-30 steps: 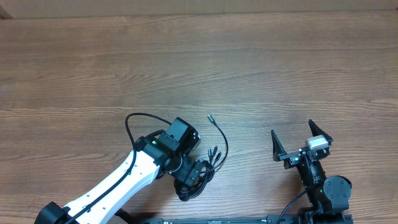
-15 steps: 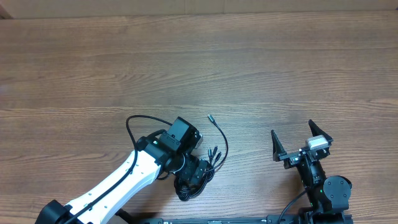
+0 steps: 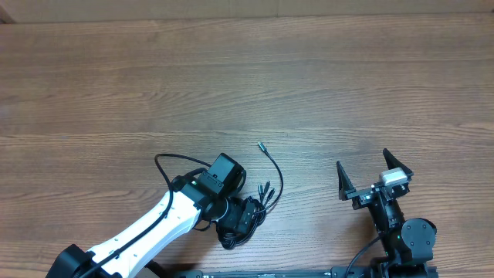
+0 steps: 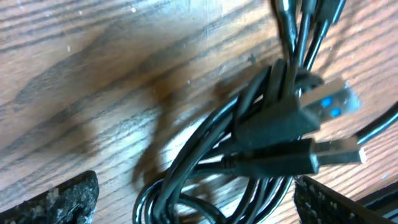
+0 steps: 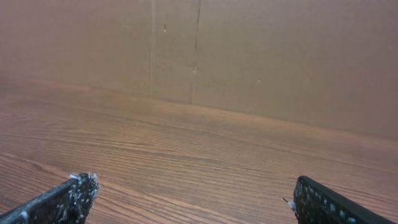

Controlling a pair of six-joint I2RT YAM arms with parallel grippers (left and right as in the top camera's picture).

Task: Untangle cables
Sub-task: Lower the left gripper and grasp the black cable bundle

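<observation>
Overhead: the cables (image 3: pixel 245 222) sit as one knotted clump on the table (image 3: pixel 247 69), near the front edge, left of centre. One loose strand (image 3: pixel 279 176) arcs out to the upper right and ends in a small plug (image 3: pixel 261 144), and a few plug tips (image 3: pixel 267 188) fan out of the clump's top right. The left gripper (image 3: pixel 241 215) is parked right over the clump, wrist pointing down. The arm hides most of the knot, so I can't tell from here whether the fingers touch cord. The right gripper (image 3: pixel 363 166) is well apart on the right near its base, jaws spread wide with nothing between them; it looks like it's waiting to act as second hand. Left wrist: claw spread, pads (image 4: pixel 65 198) at the bottom corners, bundle running up between them, not pinched. A USB plug (image 4: pixel 329 102) with a blue tongue and a flat silver plug (image 4: pixel 341 149) lie side by side across the looped cords, probably where it snags. The straddle looks set up to close on the thick part and lift. The picture is a bit soft, so I can't count the cords. Right wrist: fingers (image 5: pixel 68 200) wide apart at the bottom corners, only bare table and a brown board wall (image 5: pixel 249 62) ahead, no cable in view, which fits an arm kept clear so it doesn't drag a strand.
</observation>
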